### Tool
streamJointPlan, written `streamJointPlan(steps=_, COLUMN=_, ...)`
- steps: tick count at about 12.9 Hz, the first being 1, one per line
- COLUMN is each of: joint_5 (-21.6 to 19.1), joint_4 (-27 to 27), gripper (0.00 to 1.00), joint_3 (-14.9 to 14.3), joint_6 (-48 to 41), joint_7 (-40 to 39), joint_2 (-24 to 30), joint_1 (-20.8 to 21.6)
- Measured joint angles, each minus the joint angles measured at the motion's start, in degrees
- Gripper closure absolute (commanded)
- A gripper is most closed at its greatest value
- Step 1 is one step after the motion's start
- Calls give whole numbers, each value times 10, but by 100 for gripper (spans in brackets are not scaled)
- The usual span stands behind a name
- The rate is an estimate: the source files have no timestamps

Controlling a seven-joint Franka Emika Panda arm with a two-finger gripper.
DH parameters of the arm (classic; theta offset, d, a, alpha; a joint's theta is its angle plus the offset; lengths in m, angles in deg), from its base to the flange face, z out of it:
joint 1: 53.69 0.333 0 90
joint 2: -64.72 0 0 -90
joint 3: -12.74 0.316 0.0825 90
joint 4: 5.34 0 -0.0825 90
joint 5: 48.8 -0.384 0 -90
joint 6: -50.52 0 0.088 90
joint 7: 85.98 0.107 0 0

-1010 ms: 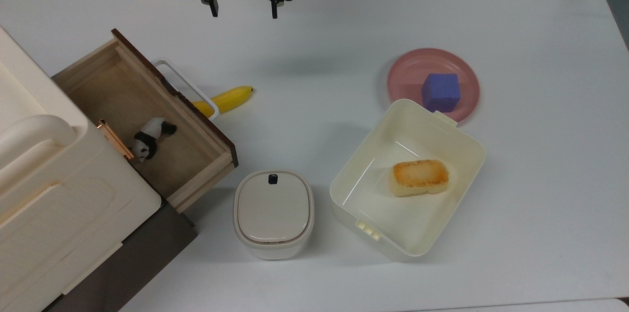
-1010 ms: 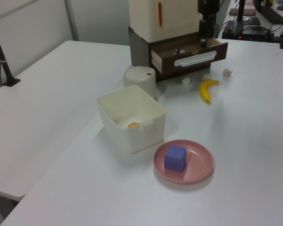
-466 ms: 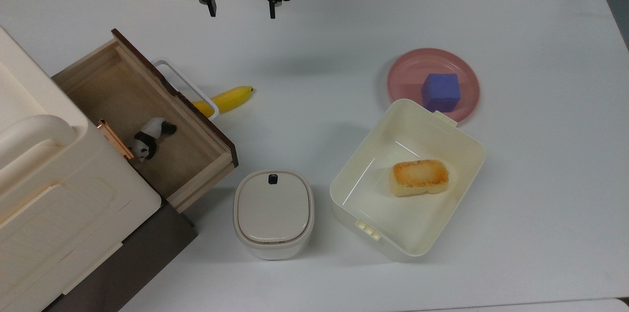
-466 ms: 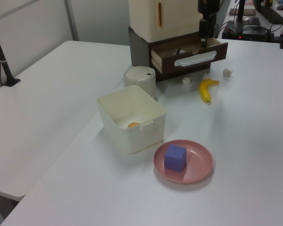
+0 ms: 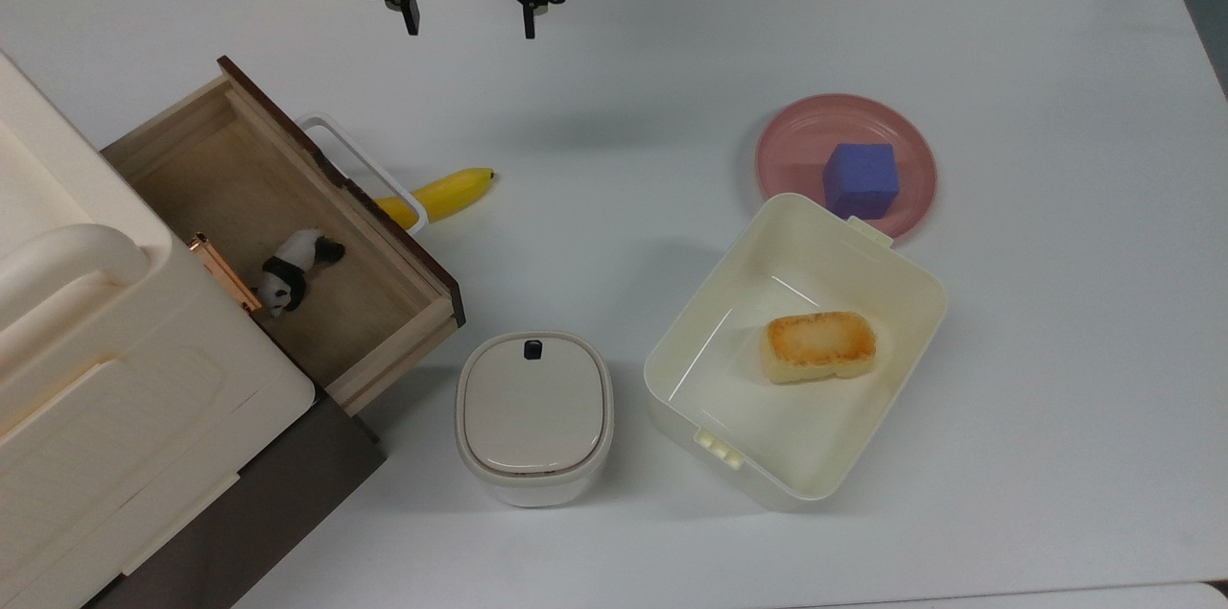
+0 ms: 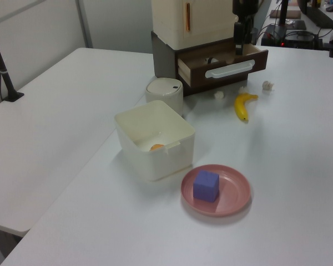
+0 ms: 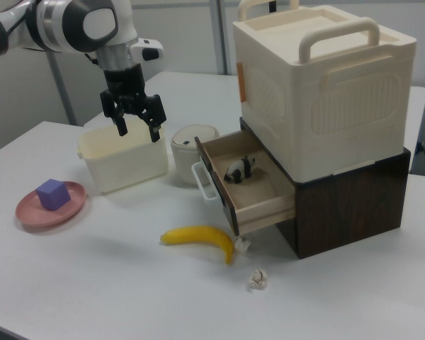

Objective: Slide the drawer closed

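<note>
Top view. One gripper (image 5: pixel 466 20) at 12 o'clock by the table's far edge, fingers spread wide, nothing between them, hanging clear of everything. One drawer (image 5: pixel 288 235) at 9 o'clock, pulled well out of the cream cabinet (image 5: pixel 106 379), its dark front panel facing 2 o'clock. One white loop handle (image 5: pixel 369 170) on that panel. One panda figure (image 5: pixel 293 269) lies inside the drawer. One banana (image 5: pixel 443 195) lies just beyond the handle and partly under it. One lidded bin (image 5: pixel 533 415) at 6 o'clock, close to the drawer's near corner. One open container (image 5: pixel 710 369) at 4 o'clock holds one piece of toast (image 5: pixel 818 346). One pink plate (image 5: pixel 796 134) at 2 o'clock carries one blue cube (image 5: pixel 861 178); the container's rim overlaps the plate's edge. Bare white table (image 5: pixel 614 110) lies between gripper and drawer front.

Left view. The drawer (image 6: pixel 225 64) sits at 1 o'clock, its handle (image 6: pixel 230 68) toward the camera. The banana (image 6: pixel 243 105) lies on the table ahead of it. Two small white crumpled bits (image 6: pixel 268 85) show here, one beside the banana, one nearer the bin (image 6: pixel 165 92). Wide empty table fills 9 o'clock.

Right view. The gripper (image 7: pixel 137 122) hangs at 10 o'clock in line with the container (image 7: pixel 124 159) but not above it, fingers wide apart. The drawer (image 7: pixel 251 188) juts out toward 8 o'clock from the dark base under the cabinet (image 7: pixel 319 92), and the panda (image 7: pixel 239 168) shows inside. The banana (image 7: pixel 198 237) lies at 6 o'clock, well apart from the plate (image 7: pixel 35 210).
</note>
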Motion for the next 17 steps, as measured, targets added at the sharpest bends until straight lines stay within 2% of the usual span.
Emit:
streamJointPlan(steps=3, joint_5=0, joint_4=0, gripper=16, joint_3=0, joint_6=0, joint_7=-3, joint_2=0, joint_1=0)
streamJointPlan(steps=9, joint_5=0, joint_4=-4, gripper=27, joint_3=0, joint_6=0, joint_7=-4, joint_2=0, joint_1=1)
streamJointPlan(steps=10, joint_5=0, joint_4=-4, gripper=31, joint_3=0, joint_6=0, joint_7=-4, joint_2=0, joint_1=1)
streamJointPlan(steps=13, joint_5=0, joint_4=-5, gripper=53, joint_3=0, joint_6=0, joint_7=-5, joint_2=0, joint_1=1)
streamJointPlan(steps=15, joint_5=0, joint_4=-5, gripper=58, joint_3=0, joint_6=0, joint_7=-6, joint_2=0, joint_1=1)
streamJointPlan(steps=17, joint_5=0, joint_4=-5, gripper=81, joint_3=0, joint_6=0, joint_7=-7, joint_2=0, joint_1=1)
